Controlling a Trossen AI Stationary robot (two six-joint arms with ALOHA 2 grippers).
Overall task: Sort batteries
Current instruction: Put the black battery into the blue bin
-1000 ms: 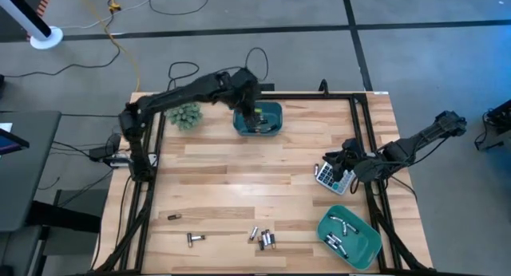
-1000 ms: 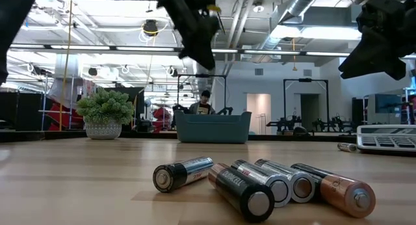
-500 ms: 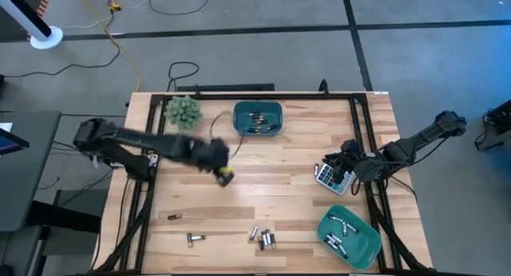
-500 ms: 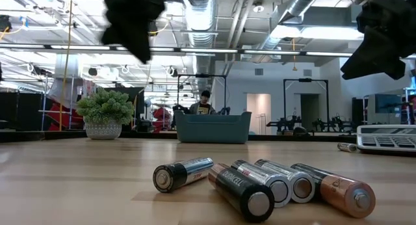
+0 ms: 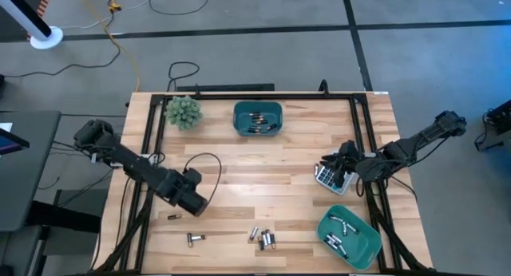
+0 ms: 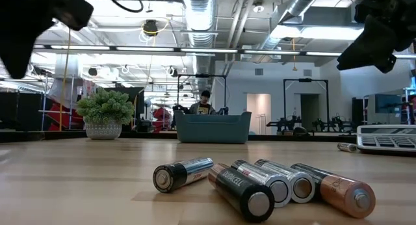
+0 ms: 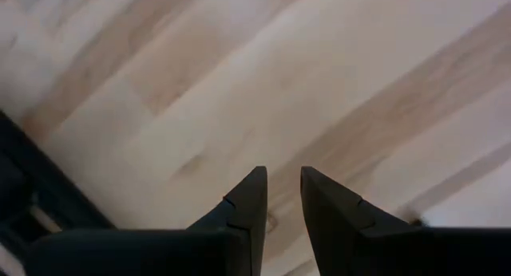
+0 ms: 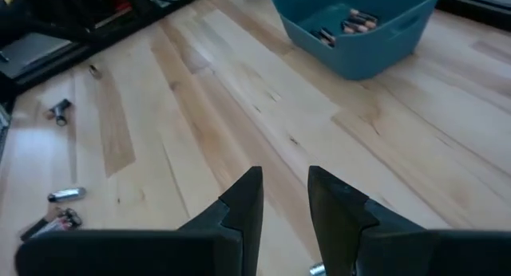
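Since the earlier frames, the left arm has swung away from the far teal bin [image 5: 258,118] and its left gripper [image 5: 197,203] now hangs low over bare wood near the table's front-left quarter, close to a lone dark cell [image 5: 172,217]. Its fingers [image 7: 249,203] stand slightly apart with nothing between them (only plank grain shows in the gap). Right gripper [image 5: 339,166] waits above the calculator [image 5: 328,177] at the right edge, unmoved, fingers [image 8: 246,198] parted and empty. Batteries lie in four places: a loose cluster [image 5: 263,238] at the front centre, with a touching pair and the lone dark cell [image 5: 194,238] to its left; one beside the calculator; several in the far bin; several in the near-right teal bin [image 5: 350,238]. A potted plant [image 5: 183,112] stands just left of the far bin.
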